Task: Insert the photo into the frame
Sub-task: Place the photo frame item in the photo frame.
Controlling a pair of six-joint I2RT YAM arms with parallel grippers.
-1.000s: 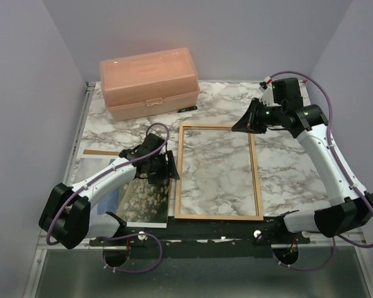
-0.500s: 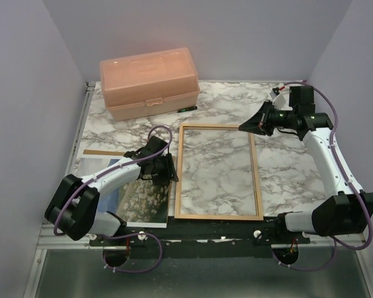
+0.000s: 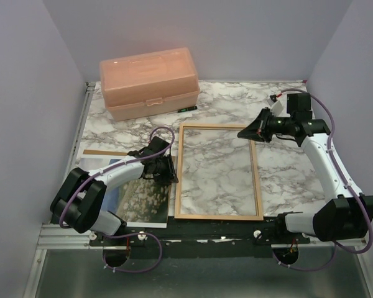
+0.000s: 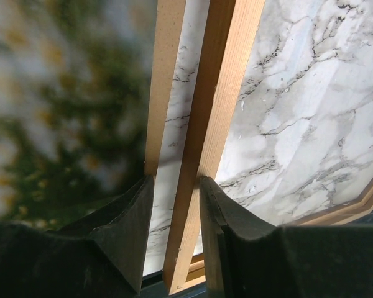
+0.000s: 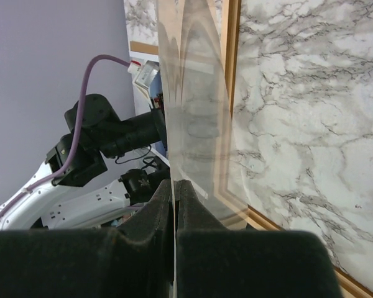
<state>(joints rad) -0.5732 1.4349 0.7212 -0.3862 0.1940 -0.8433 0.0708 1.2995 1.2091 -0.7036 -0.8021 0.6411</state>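
The orange-brown frame (image 3: 257, 180) lies flat mid-table. The photo (image 3: 140, 198) lies picture side up to its left, partly under my left arm, on a brown backing board (image 3: 99, 152). My left gripper (image 3: 173, 175) is low at the frame's left rail. In the left wrist view its open jaws (image 4: 175, 181) straddle that rail (image 4: 202, 167), with marble showing between the rail and the left finger (image 4: 121, 230). My right gripper (image 3: 242, 132) hangs over the frame's far right corner. In the right wrist view it (image 5: 175, 186) is shut on a clear pane (image 5: 193, 93), seen edge-on.
A pink plastic box (image 3: 149, 81) stands at the back left. The backing board's edge (image 4: 165, 81) runs beside the frame rail, a narrow strip of marble between them. Purple walls close in on both sides and the back.
My left gripper's jaws have narrowed around the frame's left rail. My right gripper has come down and slightly right with the clear pane, toward the frame's far right corner.
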